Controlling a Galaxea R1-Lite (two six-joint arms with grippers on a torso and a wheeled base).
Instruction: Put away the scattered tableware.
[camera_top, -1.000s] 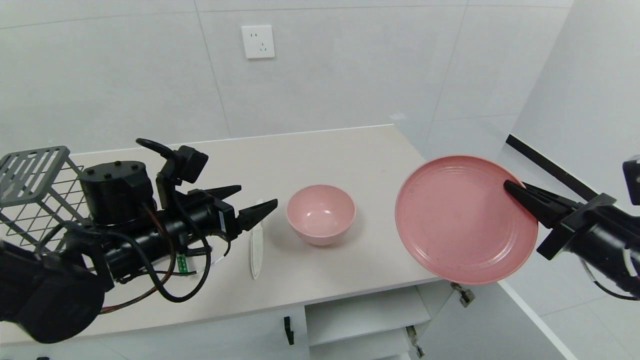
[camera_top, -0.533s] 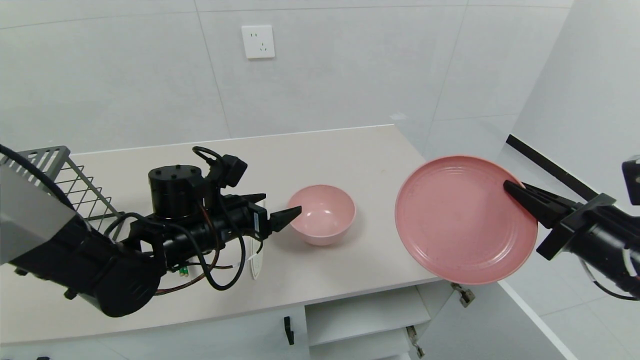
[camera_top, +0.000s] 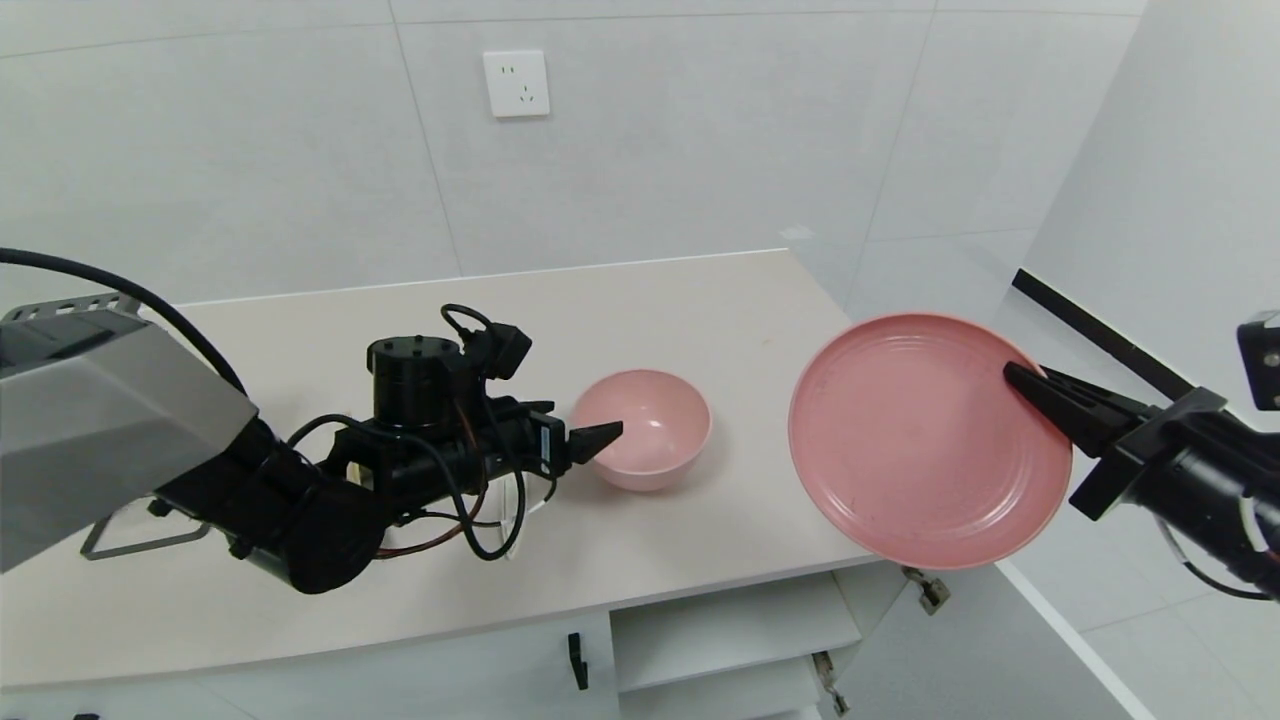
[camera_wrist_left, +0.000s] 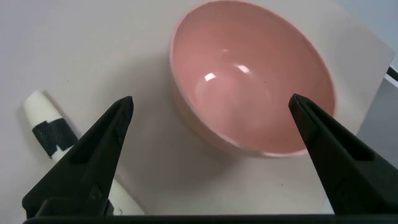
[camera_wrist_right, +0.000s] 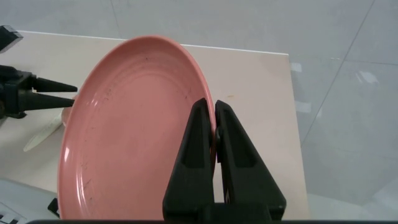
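A pink bowl (camera_top: 645, 428) (camera_wrist_left: 252, 74) stands upright on the white counter (camera_top: 700, 300). My left gripper (camera_top: 585, 430) (camera_wrist_left: 211, 109) is open, its tips level with the bowl's left rim and spread narrower than the bowl. A white utensil (camera_wrist_left: 46, 121) lies on the counter beside the gripper, partly hidden under the arm. My right gripper (camera_top: 1020, 382) (camera_wrist_right: 214, 124) is shut on the rim of a pink plate (camera_top: 925, 440) (camera_wrist_right: 134, 124), held tilted in the air past the counter's right edge.
A wire rack foot (camera_top: 140, 535) shows behind my left arm. Below the counter's front edge an open cabinet shelf (camera_top: 730, 630) stands with its door hinge (camera_top: 925, 590) exposed. A wall socket (camera_top: 516, 83) is on the tiled wall behind.
My left arm has moved right across the counter, from over the white utensil to the bowl's left rim, staying open. The right arm and plate have barely moved.
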